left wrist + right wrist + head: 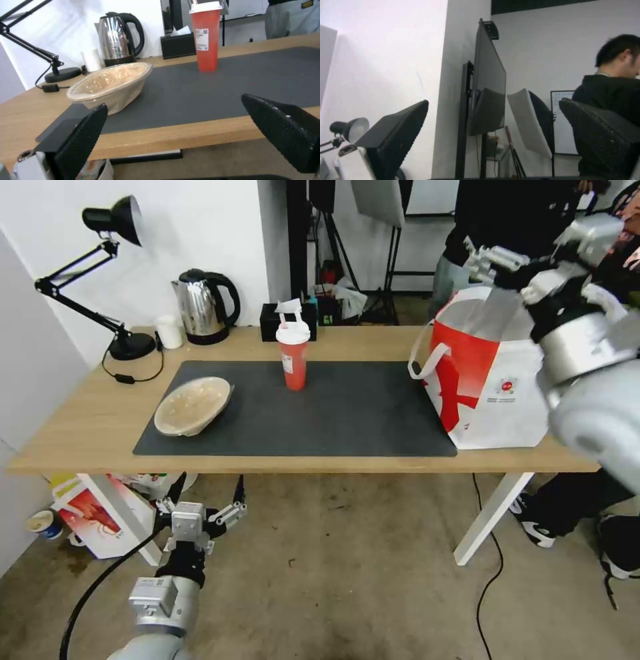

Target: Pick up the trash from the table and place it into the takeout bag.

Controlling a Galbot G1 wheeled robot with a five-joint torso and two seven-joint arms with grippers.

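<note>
Two pieces of trash stand on the table [100,413], both on its dark-grey mat [347,413]. One is a shallow tan bowl [193,405] [110,86], tilted, at the mat's left end. The other is an upright red lidded straw cup [293,355] [206,37] near the mat's back middle. The takeout bag [490,373] stands open-topped at the table's right end. My right gripper [483,259] [493,103] is raised above the bag's mouth, open and holding nothing. My left gripper [207,492] [175,105] is open just in front of the table's front edge, a little above the table top, facing the tan bowl.
A steel kettle [203,307], a small white cup [169,332], a black desk lamp [110,280] and a black tissue box [287,317] line the table's back edge. A red-and-white carton [100,517] sits on the floor under the left end. A person stands behind the bag.
</note>
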